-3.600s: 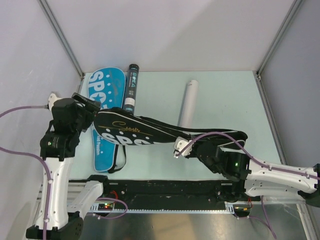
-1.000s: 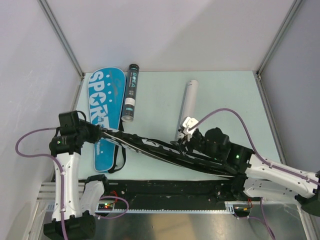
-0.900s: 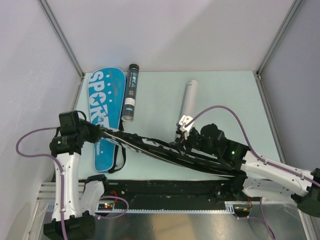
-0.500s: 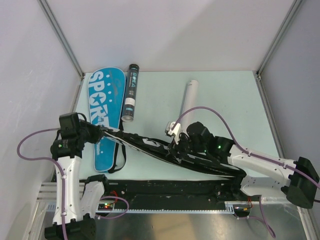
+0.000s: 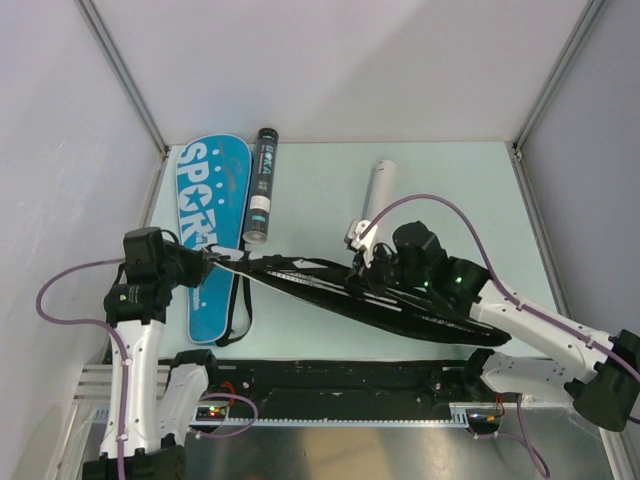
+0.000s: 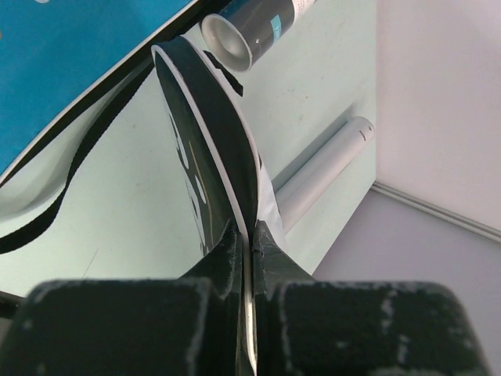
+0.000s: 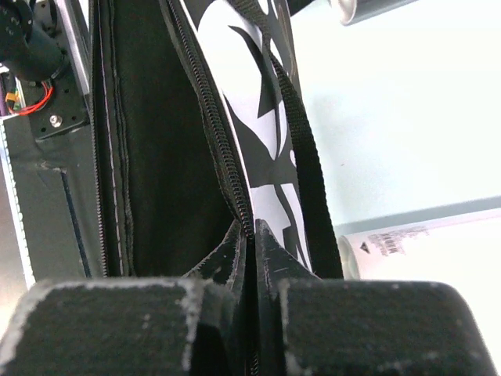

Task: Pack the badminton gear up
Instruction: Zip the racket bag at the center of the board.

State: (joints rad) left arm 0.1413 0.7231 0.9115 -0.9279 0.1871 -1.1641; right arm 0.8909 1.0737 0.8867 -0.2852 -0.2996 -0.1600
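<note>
Cover, black, is pinched by left gripper and right gripper.

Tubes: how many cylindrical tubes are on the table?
2. The black teal-printed tube lies far left beside the blue racket cover; the white tube lies mid-table, near end behind the right arm. More could hide under the black cover.

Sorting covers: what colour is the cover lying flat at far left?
The cover is blue with white lettering; clearest in top external view.

Lab robot cell: plain white walls, aluminium corner posts, pale green tabletop
</note>
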